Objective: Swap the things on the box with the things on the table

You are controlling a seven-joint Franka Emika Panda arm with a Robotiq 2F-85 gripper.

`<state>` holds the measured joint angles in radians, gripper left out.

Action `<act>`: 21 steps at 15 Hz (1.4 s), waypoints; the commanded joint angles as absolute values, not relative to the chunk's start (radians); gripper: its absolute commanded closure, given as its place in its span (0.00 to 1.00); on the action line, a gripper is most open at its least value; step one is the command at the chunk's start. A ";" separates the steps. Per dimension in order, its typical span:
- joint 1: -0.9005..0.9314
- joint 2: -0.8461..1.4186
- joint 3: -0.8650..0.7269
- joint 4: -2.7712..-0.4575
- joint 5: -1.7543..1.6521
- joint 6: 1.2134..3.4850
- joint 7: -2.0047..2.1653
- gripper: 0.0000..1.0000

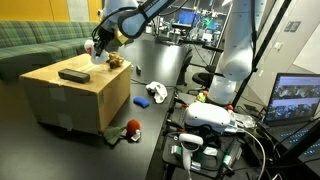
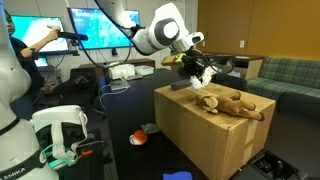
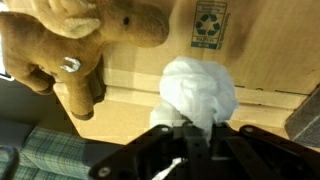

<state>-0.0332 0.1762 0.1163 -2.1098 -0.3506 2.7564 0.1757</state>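
A cardboard box [image 1: 80, 95] [image 2: 205, 130] carries a brown plush toy [image 1: 116, 62] [image 2: 230, 103] [image 3: 70, 40] and a flat black object [image 1: 72, 74] [image 2: 180, 85]. My gripper [image 1: 97, 50] [image 2: 197, 68] [image 3: 195, 140] is shut on a white crumpled soft thing [image 3: 198, 90] [image 2: 206, 76] and holds it just above the box top, beside the plush toy. On the dark surface below lie a white and blue item [image 1: 155, 93] and a red and green item [image 1: 131, 127] [image 2: 140, 137].
A green sofa [image 1: 35, 40] stands behind the box. Monitors stand nearby. Cables and equipment [image 1: 205, 120] crowd the near bench.
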 commanded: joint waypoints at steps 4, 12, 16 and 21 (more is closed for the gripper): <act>0.094 0.439 -0.007 -1.835 -0.448 2.737 0.308 0.98; 0.218 0.471 -0.138 -1.735 -0.462 2.609 0.337 0.30; 0.236 0.440 -0.170 -1.713 -0.480 2.561 0.382 0.01; 0.242 0.361 -0.146 -1.759 -0.469 2.557 0.398 0.00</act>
